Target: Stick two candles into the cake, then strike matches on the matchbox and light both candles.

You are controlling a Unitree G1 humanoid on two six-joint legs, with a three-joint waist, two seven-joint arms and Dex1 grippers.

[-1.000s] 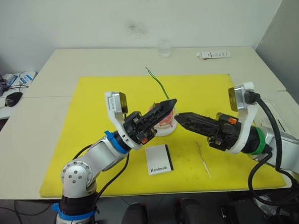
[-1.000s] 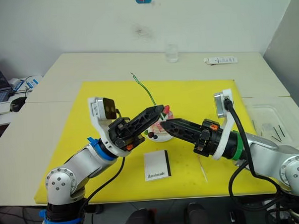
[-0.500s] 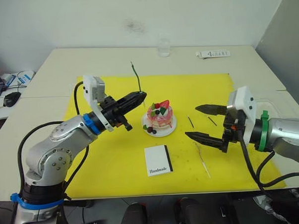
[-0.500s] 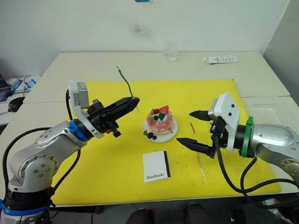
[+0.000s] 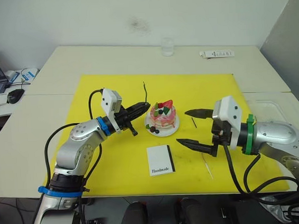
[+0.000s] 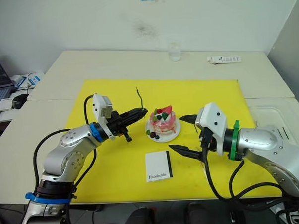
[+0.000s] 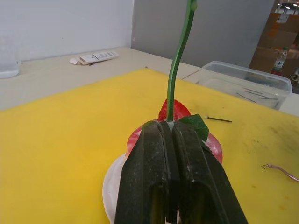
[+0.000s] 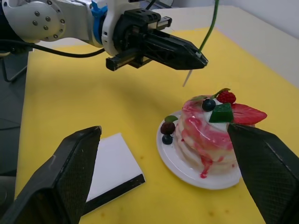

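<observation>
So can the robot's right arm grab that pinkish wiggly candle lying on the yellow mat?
Probably yes. The thin brownish-pink wavy candle lies bare on the yellow mat, just beside the right tool, whose black fingers are spread open and hold nothing. Nothing lies between them.

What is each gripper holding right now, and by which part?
The left gripper is shut on the green candle, pinched near its lower end, above the white stick tip. The right gripper is open and holds nothing.
</observation>
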